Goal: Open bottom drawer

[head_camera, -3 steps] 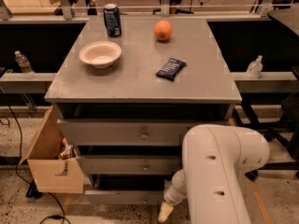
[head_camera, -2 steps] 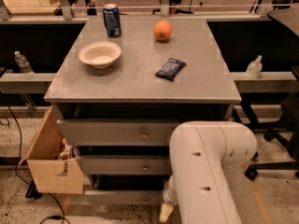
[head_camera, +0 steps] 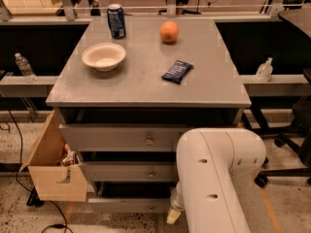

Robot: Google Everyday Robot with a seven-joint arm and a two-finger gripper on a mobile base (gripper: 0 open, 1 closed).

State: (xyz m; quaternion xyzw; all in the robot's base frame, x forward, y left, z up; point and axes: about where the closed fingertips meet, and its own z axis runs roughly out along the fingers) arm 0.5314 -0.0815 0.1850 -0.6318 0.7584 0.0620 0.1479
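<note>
This looks like a robotics lab or test bay. A grey three-drawer cabinet (head_camera: 116, 139) stands on a speckled floor (head_camera: 14, 212), with metal rails (head_camera: 146, 7) behind it, chair castors (head_camera: 261, 180) to its right and a cardboard box (head_camera: 51, 171) to its left. Test props sit on its worktop (head_camera: 141, 89): soda can (head_camera: 116, 21), orange (head_camera: 169, 32), bowl (head_camera: 104, 56), snack packet (head_camera: 177, 72). The robot's tool (head_camera: 173, 215) hangs low in front of the cabinet, near the bottom drawer (head_camera: 126, 205).

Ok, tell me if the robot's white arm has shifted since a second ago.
Yes. The arm has swung left, closer to the top drawer's knob; the pincer has stayed low beside the bottom drawer.
</note>
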